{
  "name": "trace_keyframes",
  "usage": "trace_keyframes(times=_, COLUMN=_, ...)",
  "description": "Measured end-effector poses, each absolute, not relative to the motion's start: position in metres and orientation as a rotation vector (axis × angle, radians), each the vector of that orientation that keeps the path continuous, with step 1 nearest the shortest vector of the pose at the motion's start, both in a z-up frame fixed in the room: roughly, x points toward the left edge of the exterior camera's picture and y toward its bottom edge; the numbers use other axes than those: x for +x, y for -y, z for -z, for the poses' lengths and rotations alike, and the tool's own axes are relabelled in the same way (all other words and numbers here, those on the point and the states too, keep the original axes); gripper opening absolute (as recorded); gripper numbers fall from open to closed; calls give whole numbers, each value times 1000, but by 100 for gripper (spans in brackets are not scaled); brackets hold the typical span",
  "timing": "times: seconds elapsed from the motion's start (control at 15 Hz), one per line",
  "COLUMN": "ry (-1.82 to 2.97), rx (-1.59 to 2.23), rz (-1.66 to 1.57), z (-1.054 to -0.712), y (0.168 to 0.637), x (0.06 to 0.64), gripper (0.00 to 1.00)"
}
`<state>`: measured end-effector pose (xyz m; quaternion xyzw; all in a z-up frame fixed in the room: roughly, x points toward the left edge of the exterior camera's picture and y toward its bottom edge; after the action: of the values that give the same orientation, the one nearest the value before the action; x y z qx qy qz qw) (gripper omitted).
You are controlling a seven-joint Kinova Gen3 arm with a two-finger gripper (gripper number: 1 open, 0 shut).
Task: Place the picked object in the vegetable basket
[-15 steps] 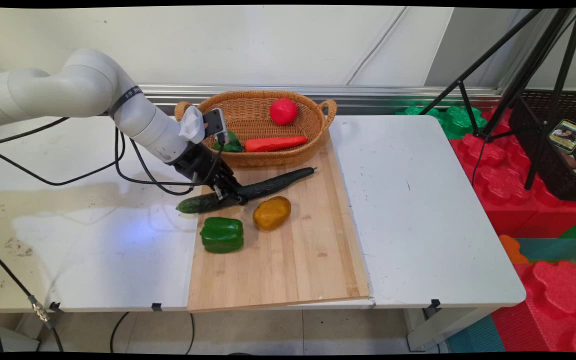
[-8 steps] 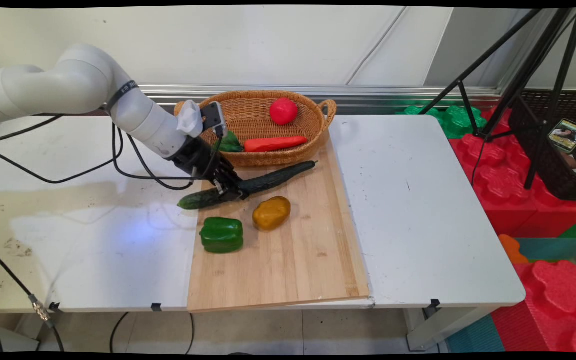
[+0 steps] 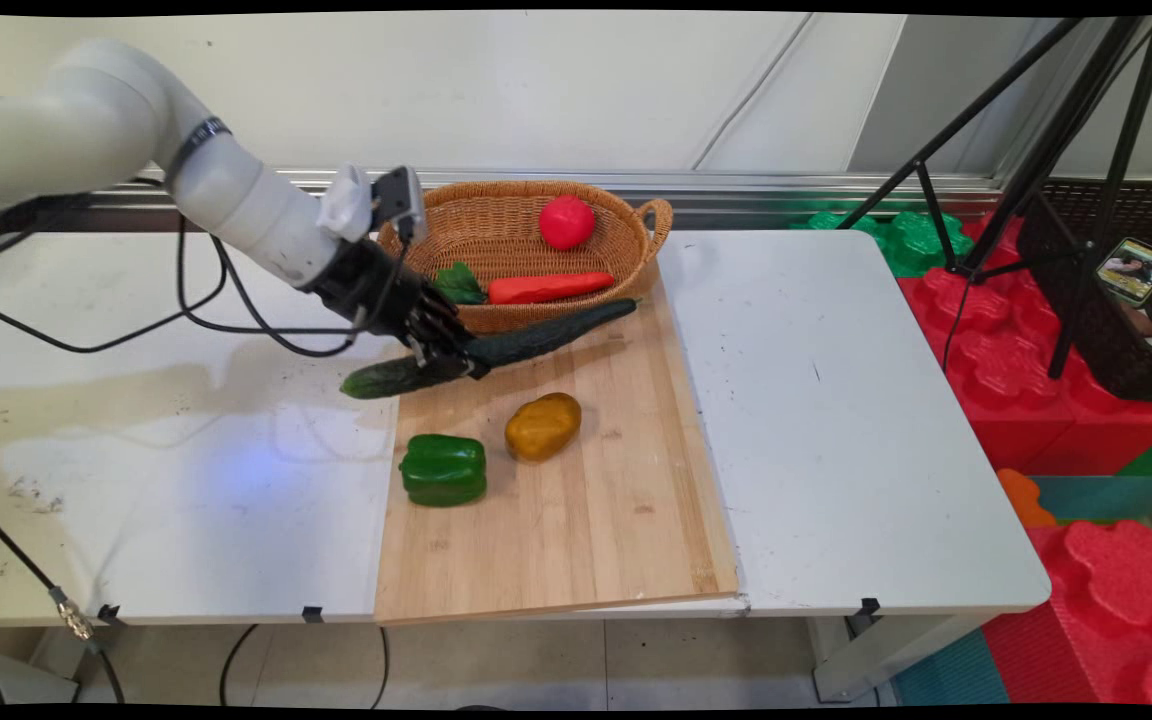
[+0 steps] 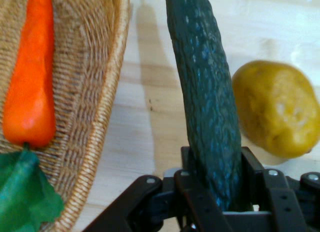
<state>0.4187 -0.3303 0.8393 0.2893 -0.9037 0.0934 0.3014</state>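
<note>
**Cucumber Held Up Over the Board**

While the black gripper (image 3: 454,362) hangs over the board's back left corner, its two fingers are closed tight on one long cucumber (image 3: 496,349). The cucumber is dark green and bumpy all over. It is tilted, with its far tip up by the basket's front wall and its near end sticking out past the board's left edge, over the table (image 3: 836,420). It looks lifted off the wood.

One wooden board (image 3: 586,520) lies flat in the middle of the white table. It is pale, with long straight grain lines.

Two things sit on the board, near its left side. One is a shiny, boxy green pepper (image 3: 443,469). One is a round, lumpy yellow potato (image 3: 543,425), just beside the pepper.

One woven basket (image 3: 521,215) with two small handles stands at the board's back edge. Inside it lie one smooth red ball (image 3: 567,222) and one long orange carrot (image 3: 548,287) with green leaves.
</note>
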Motion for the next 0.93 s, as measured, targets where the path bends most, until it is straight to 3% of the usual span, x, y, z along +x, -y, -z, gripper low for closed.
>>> trace_keyframes(times=0.93, ry=2325, rx=691, rz=-327, z=-924, y=329, x=466, gripper=0)
